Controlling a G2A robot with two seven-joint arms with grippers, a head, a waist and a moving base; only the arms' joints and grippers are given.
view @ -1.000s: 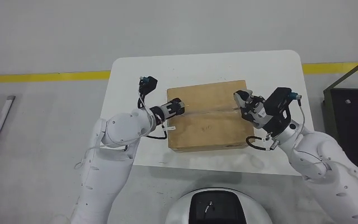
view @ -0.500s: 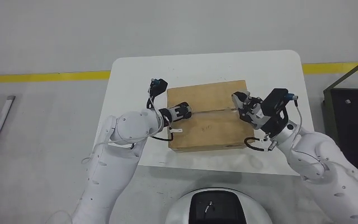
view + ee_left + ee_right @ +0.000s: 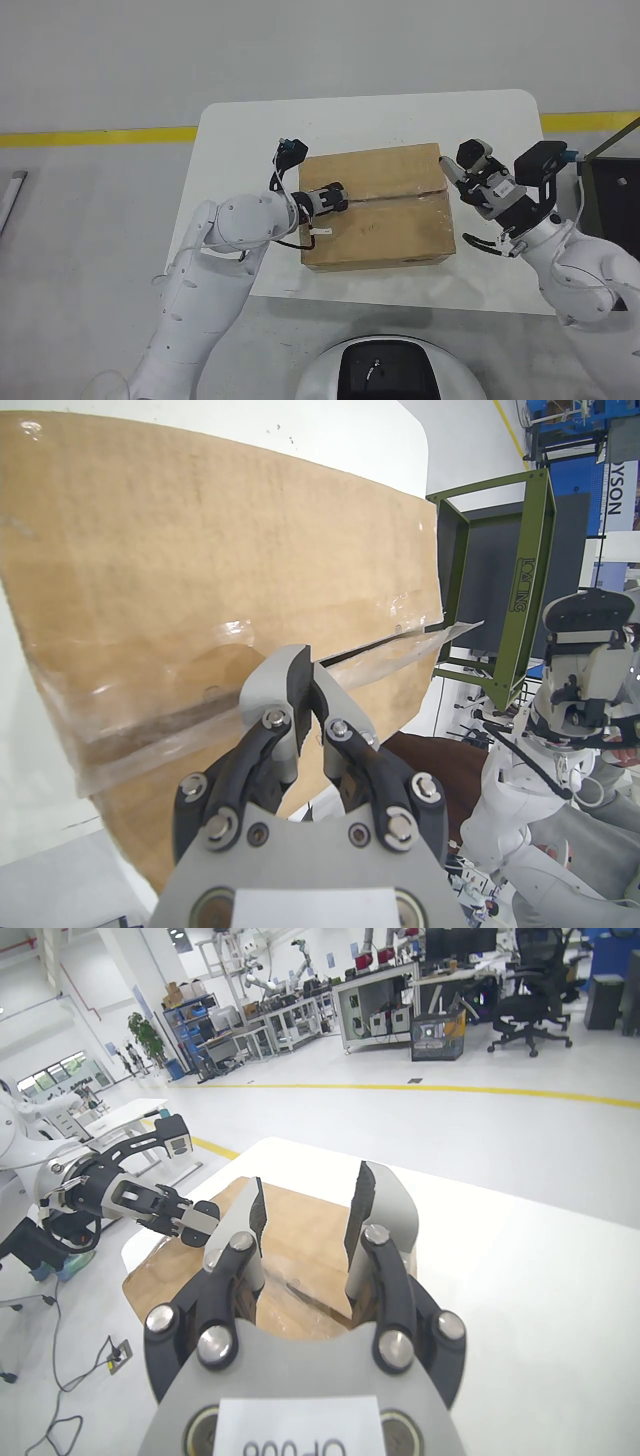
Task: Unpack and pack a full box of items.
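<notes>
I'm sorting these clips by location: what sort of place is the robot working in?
Most likely a robotics lab or workshop hall. There are workbenches loaded with equipment, other robot arms standing behind them, and a yellow line marked across the pale floor.

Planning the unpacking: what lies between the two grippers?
In the top view, the taped seam of the box runs between left gripper and right gripper; nothing else.
</notes>
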